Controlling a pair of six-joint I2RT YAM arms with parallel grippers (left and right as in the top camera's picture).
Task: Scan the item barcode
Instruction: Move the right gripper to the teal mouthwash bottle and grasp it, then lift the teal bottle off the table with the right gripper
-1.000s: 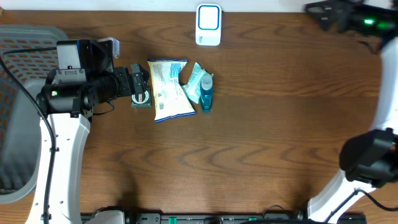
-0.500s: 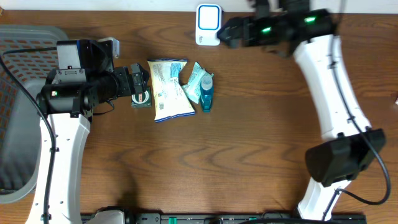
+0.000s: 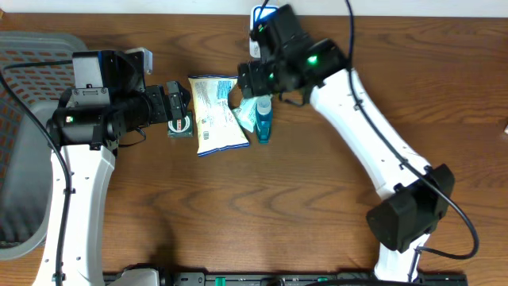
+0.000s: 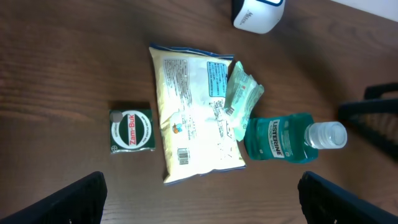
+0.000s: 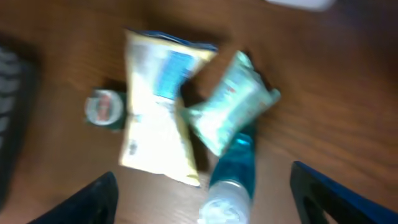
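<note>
Mouthwash bottle (image 4: 277, 138), green packet (image 4: 241, 96) and snack bag (image 4: 193, 112) sit bunched, unpicked. Right gripper (image 5: 204, 180) hovers above, jaws spread, empty; left gripper (image 4: 200, 180) likewise. Next, likely: descend and grip one.

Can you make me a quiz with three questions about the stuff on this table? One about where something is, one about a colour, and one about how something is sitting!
1. Where is the little green tin?
A. Beside the big bag, on the side away from the bottle
B. On top of the bottle
C. Tucked under the bag

2. What colour is the liquid in the bottle?
A. Red
B. Orange
C. Blue-green

3. How is the bottle sitting?
A. Standing upright
B. Lying on its side
C. Hanging upside down in the air

Answers:
1 A, because the bag lies between the tin and the bottle.
2 C, because the bottle looks blue-green in every view.
3 A, because it stands upright with its cap on top.
</note>
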